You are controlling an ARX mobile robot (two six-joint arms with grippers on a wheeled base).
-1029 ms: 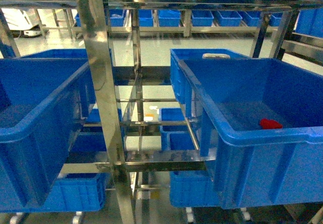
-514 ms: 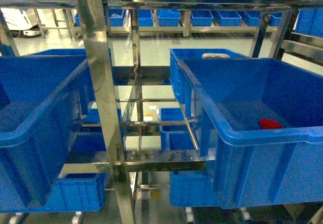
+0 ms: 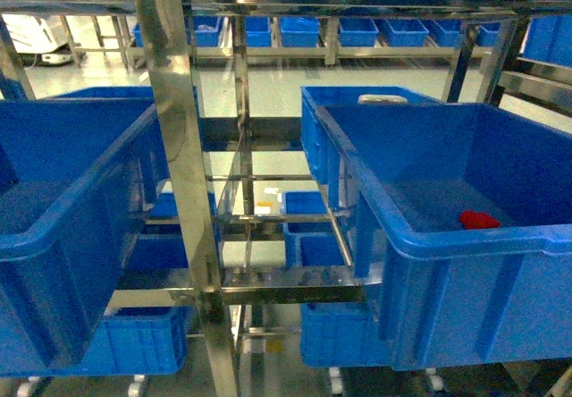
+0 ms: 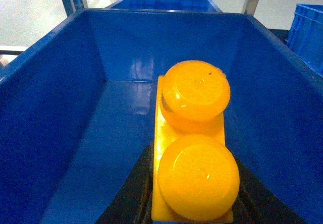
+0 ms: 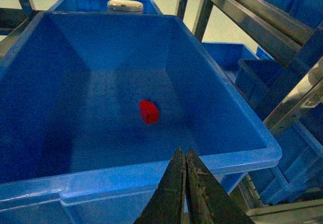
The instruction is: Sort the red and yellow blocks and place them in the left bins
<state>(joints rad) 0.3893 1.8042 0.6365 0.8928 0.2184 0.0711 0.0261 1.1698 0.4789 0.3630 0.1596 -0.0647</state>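
One yellow block (image 4: 194, 148), one red block (image 5: 148, 111).

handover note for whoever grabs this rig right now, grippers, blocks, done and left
Left gripper: opening around the yellow block, held over the inside of a blue bin; not released yet.
Right gripper: fingers shut, empty, above the near rim of the right bin.
Red block: lying on the floor of that right bin, also visible in the head view.
Done: yellow block picked up and carried over a bin.
Left: drop the yellow block; the red block is not in a left bin yet, so it probably needs picking and moving.
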